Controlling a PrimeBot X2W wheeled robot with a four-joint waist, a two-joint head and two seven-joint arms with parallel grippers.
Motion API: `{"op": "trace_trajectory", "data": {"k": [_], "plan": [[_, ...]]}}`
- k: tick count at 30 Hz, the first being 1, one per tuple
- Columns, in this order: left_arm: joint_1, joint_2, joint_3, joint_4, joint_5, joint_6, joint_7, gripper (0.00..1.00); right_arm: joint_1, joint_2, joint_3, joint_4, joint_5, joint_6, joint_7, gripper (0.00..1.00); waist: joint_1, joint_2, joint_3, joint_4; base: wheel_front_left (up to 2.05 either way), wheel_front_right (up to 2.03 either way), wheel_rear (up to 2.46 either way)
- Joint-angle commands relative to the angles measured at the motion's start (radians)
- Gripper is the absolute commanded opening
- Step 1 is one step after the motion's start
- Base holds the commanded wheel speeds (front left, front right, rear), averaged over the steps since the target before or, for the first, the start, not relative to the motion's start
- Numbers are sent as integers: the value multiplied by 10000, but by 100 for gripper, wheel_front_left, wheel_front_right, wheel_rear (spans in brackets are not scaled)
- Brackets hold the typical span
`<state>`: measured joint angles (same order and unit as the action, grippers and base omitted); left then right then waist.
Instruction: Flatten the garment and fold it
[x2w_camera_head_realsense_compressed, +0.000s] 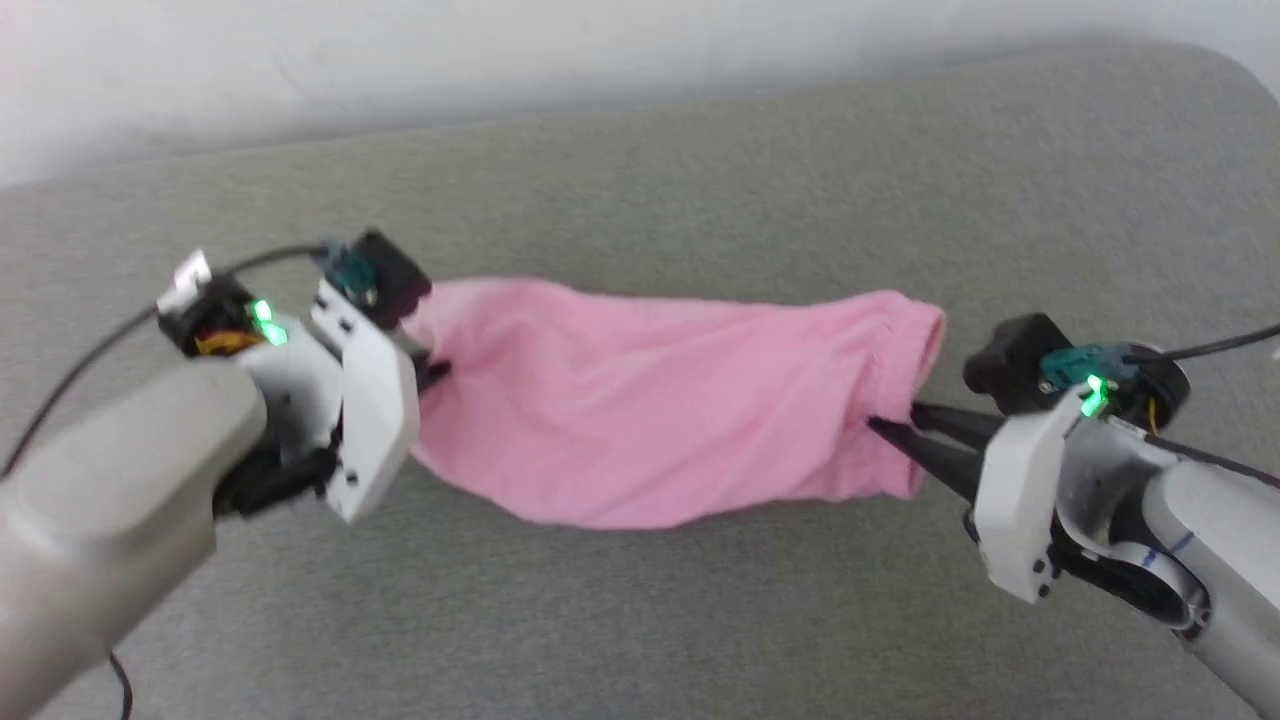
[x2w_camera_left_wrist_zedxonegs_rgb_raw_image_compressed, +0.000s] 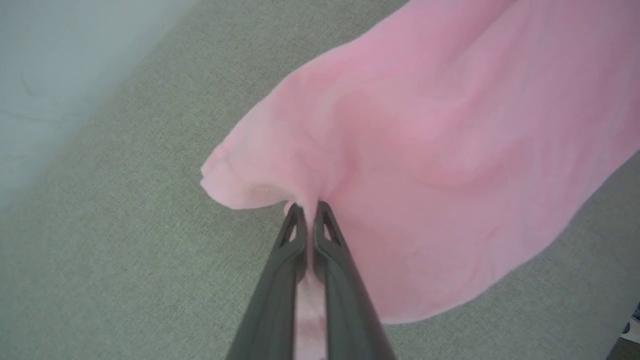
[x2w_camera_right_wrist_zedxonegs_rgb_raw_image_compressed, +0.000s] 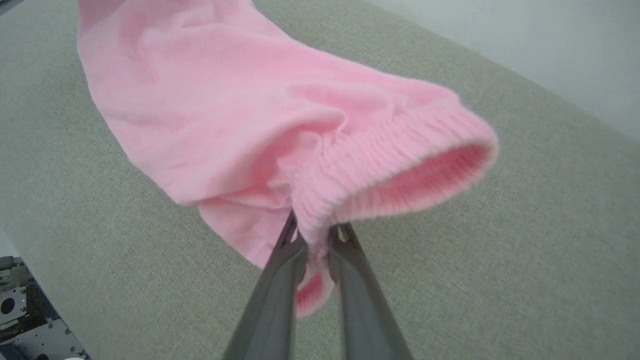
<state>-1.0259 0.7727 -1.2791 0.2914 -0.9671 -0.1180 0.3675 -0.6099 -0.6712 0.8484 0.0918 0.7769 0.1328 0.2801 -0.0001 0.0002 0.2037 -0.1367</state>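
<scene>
Pink shorts (x2w_camera_head_realsense_compressed: 660, 410), one item, stretched between our fingertips (x2w_camera_head_realsense_compressed: 920, 445) over the grey cushion (x2w_camera_head_realsense_compressed: 700, 150). Our left gripper (x2w_camera_left_wrist_zedxonegs_rgb_raw_image_compressed: 309, 210) pinches one end, our right gripper (x2w_camera_right_wrist_zedxonegs_rgb_raw_image_compressed: 316, 235) the waistband (x2w_camera_right_wrist_zedxonegs_rgb_raw_image_compressed: 400, 155); we judge flattening begun, folding untouched

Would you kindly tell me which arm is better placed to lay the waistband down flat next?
Likely the right: the right gripper is shut on the ribbed waistband of the garment, while the left gripper pinches the plain opposite end.
</scene>
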Motion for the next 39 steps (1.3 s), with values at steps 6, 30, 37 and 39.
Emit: {"op": "trace_trajectory", "data": {"k": [6,30,37,39], "plan": [[1543,170,-12,-1001,-255,630,-267,0,588,-112,-81,304,845,-21,674,0,1,-2,-562,928,0,0,0],[3605,-920,1563,517,288,2668,-5632,100,6,-337,571,1226,979,-21,960,100,1,-2,-1126,1026,0,0,0],[4857,-914,4285,-1899,2142,5552,-6285,100,-277,-1265,-451,-148,1030,-21,2737,100,1,-2,-1183,1324,0,0,0],[5655,-1120,5232,-2544,3123,6201,-6288,100,-289,-1305,-628,-218,954,-21,3492,100,1,-2,-1130,1413,0,0,0]]}}
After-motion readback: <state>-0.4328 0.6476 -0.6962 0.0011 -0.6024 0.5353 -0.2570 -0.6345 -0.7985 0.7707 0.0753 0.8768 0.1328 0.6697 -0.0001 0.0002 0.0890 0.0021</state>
